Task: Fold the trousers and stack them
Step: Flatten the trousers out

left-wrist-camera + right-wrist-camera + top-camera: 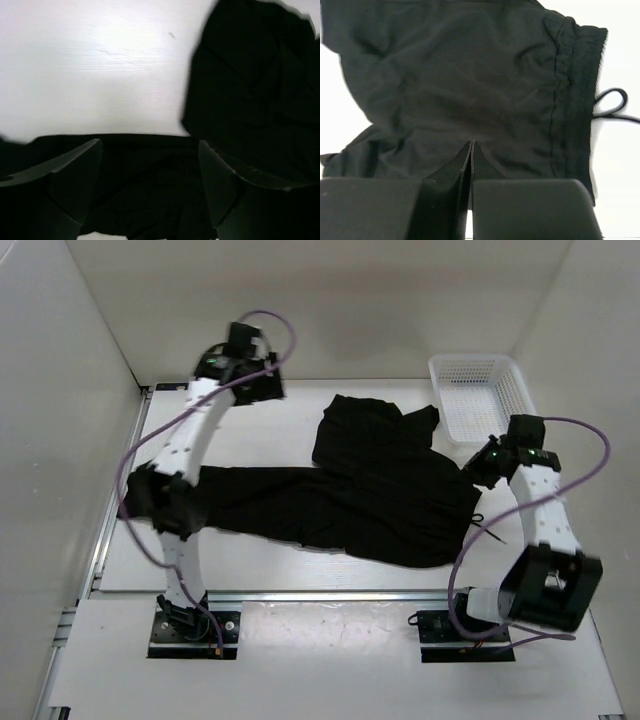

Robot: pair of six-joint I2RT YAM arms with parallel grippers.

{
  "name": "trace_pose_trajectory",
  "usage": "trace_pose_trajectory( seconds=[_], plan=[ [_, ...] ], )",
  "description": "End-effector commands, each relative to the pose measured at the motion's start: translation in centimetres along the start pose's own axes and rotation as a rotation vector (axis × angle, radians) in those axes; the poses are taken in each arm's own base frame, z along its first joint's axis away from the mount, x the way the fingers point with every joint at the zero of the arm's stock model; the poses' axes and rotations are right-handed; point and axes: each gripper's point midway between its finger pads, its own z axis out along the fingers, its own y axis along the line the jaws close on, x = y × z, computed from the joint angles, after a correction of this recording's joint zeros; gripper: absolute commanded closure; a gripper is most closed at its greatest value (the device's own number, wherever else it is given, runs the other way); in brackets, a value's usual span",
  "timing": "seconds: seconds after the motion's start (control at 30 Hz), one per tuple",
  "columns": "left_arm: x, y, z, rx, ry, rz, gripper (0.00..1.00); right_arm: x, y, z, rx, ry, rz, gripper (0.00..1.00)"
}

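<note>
Left gripper (150, 165) released, fingers spread wide, held up clear of the trousers (380, 490). Right gripper (471, 150) clenched, fingers pressed flat together over the cloth near the waistband (575, 90); drawstring (620, 118) trails onto the table (270, 435). Trousers lie mid-table, one leg stretched left, the other bunched toward the far side, near the white basket (478, 395).

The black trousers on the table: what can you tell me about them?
The trousers are plain black soft cloth, wrinkled, spread on the white table. One leg stretches left; the other looks folded toward the back. The gathered waistband faces right, its thin drawstring looping onto the table.
</note>
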Motion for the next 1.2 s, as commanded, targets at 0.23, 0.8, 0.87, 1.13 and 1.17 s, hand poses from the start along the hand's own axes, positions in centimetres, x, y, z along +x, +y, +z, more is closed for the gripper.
trace_pose_trajectory(
  seconds=[0.23,0.8,0.87,1.13,1.17],
  plan=[
    [9.8,-9.4,12.3,0.153,0.296,0.132,0.00,-1.0,-0.5,9.9,0.061,0.139,-0.047,0.37],
    [14.3,-10.5,12.8,0.130,0.370,0.153,0.90,2.4,-3.1,12.9,0.132,0.229,-0.058,0.88],
    [14.1,-8.6,12.4,0.105,0.382,0.129,0.90,3.4,-3.7,12.9,0.142,0.244,-0.054,0.97],
    [13.0,-2.7,6.7,-0.018,0.314,0.103,0.90,6.7,-4.0,10.4,0.119,0.240,-0.081,1.00],
    [14.8,-1.3,6.3,-0.062,0.348,0.100,0.90,8.0,-4.0,9.9,0.114,0.253,-0.098,1.00]
  ],
)
